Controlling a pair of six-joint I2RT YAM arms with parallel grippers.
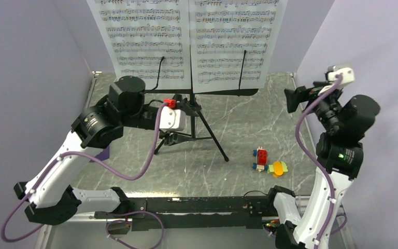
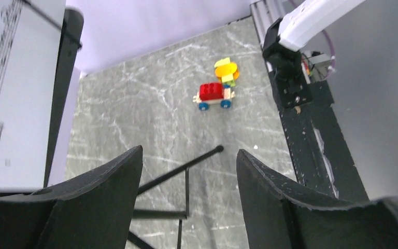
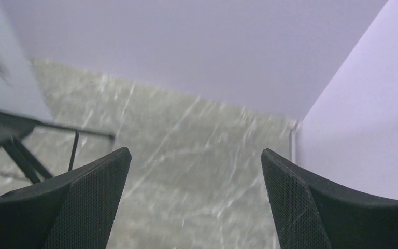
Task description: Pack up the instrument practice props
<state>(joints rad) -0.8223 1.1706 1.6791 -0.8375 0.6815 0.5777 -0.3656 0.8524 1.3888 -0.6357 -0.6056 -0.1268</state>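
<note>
Closest to us, the left fingers are two black curved pads, parted to a moderate gap and holding nothing. Through the gap we look down on a splayed leg and cross-brace of the black music stand. The fingers sit in front of the stand, near the height of its desk's lower edge. We judge that they are lining up to grip the stem, though nothing is pinched yet.

The right fingers are spread about as wide as they go and are also empty. They hover to the right of the stand at the height of its desk, apart from it and pointing towards it. We judge that they wait there to steady the stand or take a page.

The stand is upright towards the back of the grey marbled tabletop, with its three legs spread wide for balance. Two white sheet-music pages lean side by side on its desk. Their lower edges rest on the ledge, and a thin black wire arm crosses each page to keep it from slipping.

In front of the stand and to its right, well apart from it, lies a small cluster of red, yellow and green toy blocks.

The only print is the music itself, rows of staves and notes. We find no title, brand or label that can be read.
</note>
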